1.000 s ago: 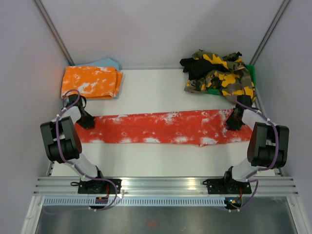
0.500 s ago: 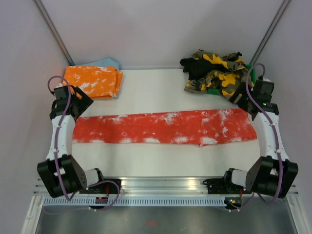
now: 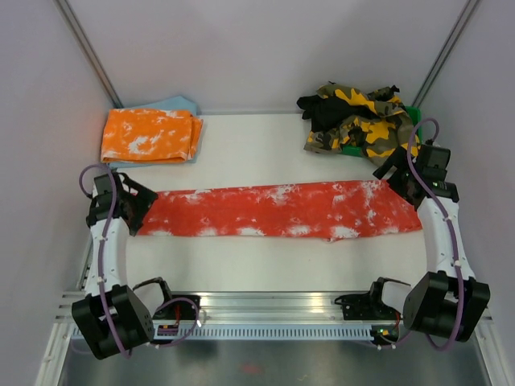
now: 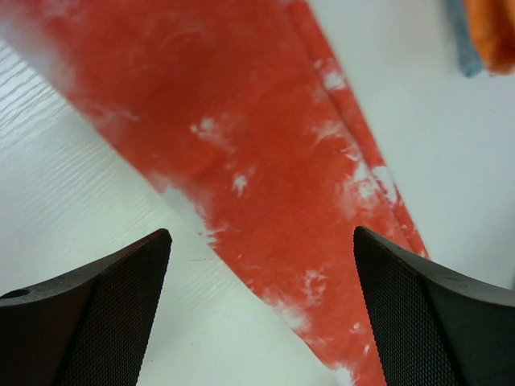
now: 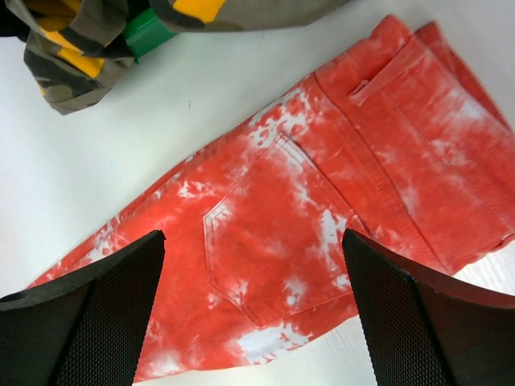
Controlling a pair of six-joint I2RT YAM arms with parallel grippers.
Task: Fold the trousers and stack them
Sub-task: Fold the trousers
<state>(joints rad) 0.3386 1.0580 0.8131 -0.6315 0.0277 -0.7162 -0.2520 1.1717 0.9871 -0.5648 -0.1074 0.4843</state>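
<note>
1. Laid flat in one long strip across the middle of the white worktop [image 3: 265, 153]: red trousers [image 3: 273, 211] with white splotches, folded lengthwise, waist end to the right, leg ends to the left.
2. At the leg end of the red trousers, the left hand [image 3: 138, 207], fingers [image 4: 88, 314] spread wide and gripping nothing, with red cloth in plain sight between them in the wrist view.
3. At the waist end, by the far corner, the right hand [image 3: 398, 178], likewise wide apart and empty, with a back pocket [image 5: 265, 241] and a belt loop [image 5: 378, 80] showing beneath it.
4. Contact between either hand and the cloth: not to be told from these views.
5. Beyond the leg end of the red trousers, toward the far left corner: a neatly folded orange-and-white pair [image 3: 149, 135] resting on a light blue cloth [image 3: 179, 104], well apart from the red strip.
6. Beyond the waist end, at the far right: a rumpled heap of yellow-green camouflage trousers [image 3: 362, 121] with black cloth [image 3: 322, 108] at its left side and a green thing [image 5: 149, 32] poking out under it, near the red waistband but parted from it by bare worktop.
</note>
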